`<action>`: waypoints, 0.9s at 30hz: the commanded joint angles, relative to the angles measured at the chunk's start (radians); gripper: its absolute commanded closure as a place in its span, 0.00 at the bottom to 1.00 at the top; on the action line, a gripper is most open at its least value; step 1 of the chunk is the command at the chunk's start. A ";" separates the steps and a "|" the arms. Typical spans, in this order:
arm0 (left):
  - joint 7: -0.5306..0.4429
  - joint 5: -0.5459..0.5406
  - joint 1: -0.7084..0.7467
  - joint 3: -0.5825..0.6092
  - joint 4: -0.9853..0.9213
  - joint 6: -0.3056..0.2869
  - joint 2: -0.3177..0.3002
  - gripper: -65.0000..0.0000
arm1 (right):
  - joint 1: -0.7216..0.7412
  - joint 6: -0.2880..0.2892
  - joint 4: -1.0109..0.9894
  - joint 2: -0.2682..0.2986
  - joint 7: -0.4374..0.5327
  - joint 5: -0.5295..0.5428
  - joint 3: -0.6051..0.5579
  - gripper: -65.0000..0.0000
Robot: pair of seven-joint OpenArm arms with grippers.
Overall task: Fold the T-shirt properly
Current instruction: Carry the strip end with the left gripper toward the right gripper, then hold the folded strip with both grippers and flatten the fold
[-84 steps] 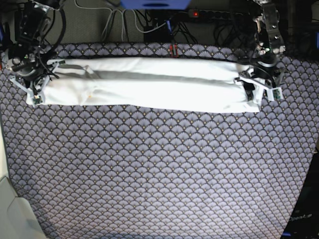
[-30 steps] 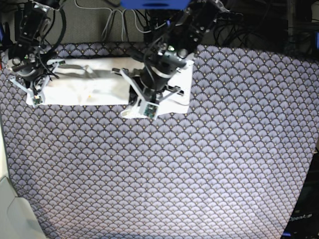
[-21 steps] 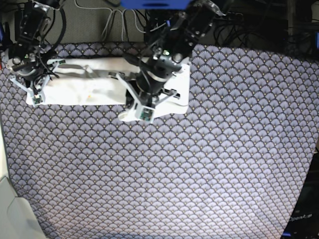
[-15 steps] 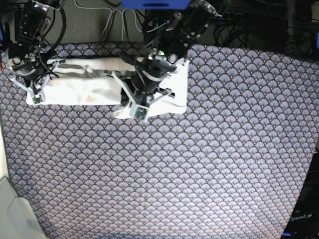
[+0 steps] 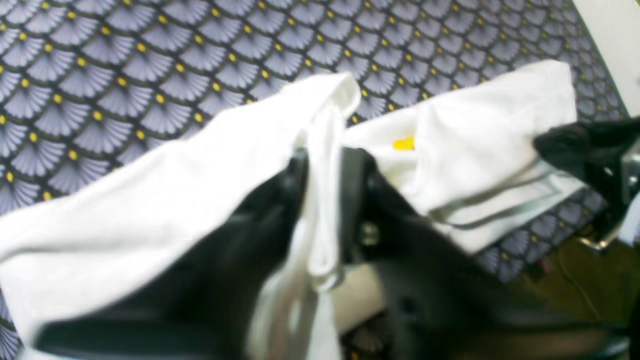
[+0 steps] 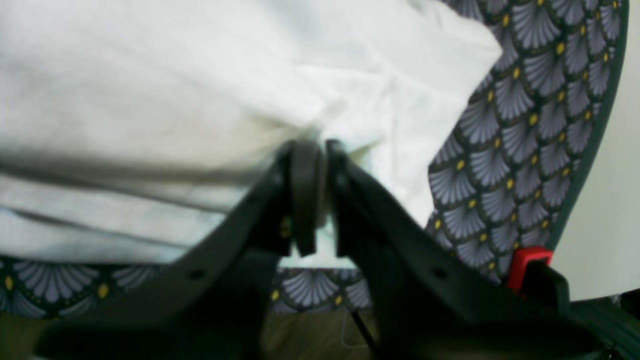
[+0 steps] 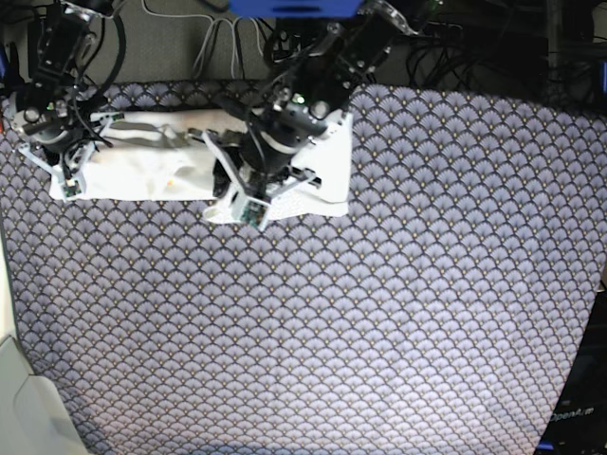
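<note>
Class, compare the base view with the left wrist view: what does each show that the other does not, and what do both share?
Only the base view shows the whole scale-patterned table cover, the cables behind it, and both arms at once: the right gripper at the shirt's end, the left gripper brought across to mid-shirt. Only the left wrist view shows cloth lying between the left gripper's fingers. Both show the folded white T-shirt on the patterned cover.

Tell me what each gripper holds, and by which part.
Left gripper has a folded edge of the T-shirt between its fingers. Right gripper holds nothing; it is above the shirt's end.
</note>
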 commanded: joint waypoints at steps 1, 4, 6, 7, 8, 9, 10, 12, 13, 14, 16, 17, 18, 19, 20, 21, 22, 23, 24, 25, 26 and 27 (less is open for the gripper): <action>-0.022 -0.001 -0.003 0.003 0.024 -0.005 0.014 0.68 | -0.002 -0.004 0.014 0.015 0.005 0.000 0.003 0.79; -0.022 -0.003 0.002 0.003 0.025 -0.006 0.014 0.62 | -0.016 -0.004 0.022 0.015 0.015 0.000 0.003 0.62; -0.026 -0.003 0.003 0.003 0.042 -0.006 0.014 0.61 | -0.016 -0.004 0.022 0.015 0.015 0.000 0.009 0.53; -0.029 -0.003 0.003 0.003 0.056 -0.006 0.012 0.61 | -0.016 -0.004 0.024 0.015 0.015 0.000 0.011 0.51; -0.029 -0.003 0.003 0.003 0.077 -0.006 0.001 0.61 | -0.013 -0.004 0.024 0.015 0.015 0.000 0.011 0.51; -0.029 -0.003 0.005 0.002 0.102 -0.006 -0.009 0.61 | -0.012 -0.004 0.024 0.015 0.015 0.000 0.012 0.51; -0.028 -0.003 0.005 -0.001 0.127 -0.002 -0.016 0.61 | -0.010 -0.004 0.025 0.015 0.015 0.000 0.012 0.51; -0.022 -0.001 0.006 -0.006 0.173 0.000 -0.040 0.62 | -0.005 -0.004 0.033 0.015 0.013 0.000 0.012 0.51; -0.022 -0.001 0.013 -0.018 0.185 0.001 -0.069 0.62 | -0.008 -0.004 0.047 0.015 0.011 0.000 0.012 0.51; -0.022 -0.001 0.022 -0.035 0.190 0.001 -0.094 0.62 | -0.013 -0.004 0.065 0.015 0.008 0.000 0.012 0.51; -0.022 -0.001 0.048 -0.083 0.188 0.001 -0.137 0.62 | -0.015 -0.004 0.102 0.015 0.005 0.000 0.014 0.50; -0.022 -0.001 0.066 -0.112 0.182 -0.002 -0.155 0.62 | -0.015 -0.004 0.117 0.015 0.005 0.000 0.014 0.50; -0.022 -0.001 0.085 -0.141 0.179 -0.005 -0.177 0.62 | -0.015 -0.004 0.134 0.015 0.005 0.000 0.015 0.50; -0.023 -0.001 0.100 -0.164 0.176 -0.005 -0.194 0.62 | -0.015 -0.004 0.145 0.012 0.005 0.000 0.026 0.50; -0.025 -0.001 0.115 -0.189 0.163 -0.005 -0.207 0.62 | -0.015 -0.004 0.152 0.009 0.005 0.000 0.046 0.50; -0.031 -0.001 0.126 -0.207 0.147 -0.005 -0.215 0.62 | -0.012 -0.004 0.152 0.009 0.004 0.003 0.063 0.49; -0.032 -0.001 0.132 -0.222 0.133 -0.006 -0.220 0.62 | -0.004 -0.004 0.152 0.009 0.004 0.003 0.077 0.48; -0.032 -0.001 0.134 -0.236 0.116 -0.006 -0.218 0.62 | -0.002 -0.004 0.151 0.009 0.004 0.003 0.089 0.45; -0.032 -0.001 0.137 -0.244 0.105 -0.006 -0.218 0.62 | -0.001 -0.004 0.151 0.009 0.004 0.003 0.098 0.43; -0.032 -0.001 0.140 -0.249 0.094 -0.006 -0.218 0.62 | 0.008 -0.004 0.151 0.009 0.004 0.005 0.106 0.40; -0.032 -0.001 0.140 -0.250 0.084 -0.006 -0.218 0.62 | 0.024 -0.004 0.148 0.009 0.004 0.005 0.120 0.39; -0.032 -0.001 0.138 -0.250 0.074 -0.006 -0.213 0.62 | 0.034 -0.004 0.140 0.009 0.004 0.005 0.135 0.37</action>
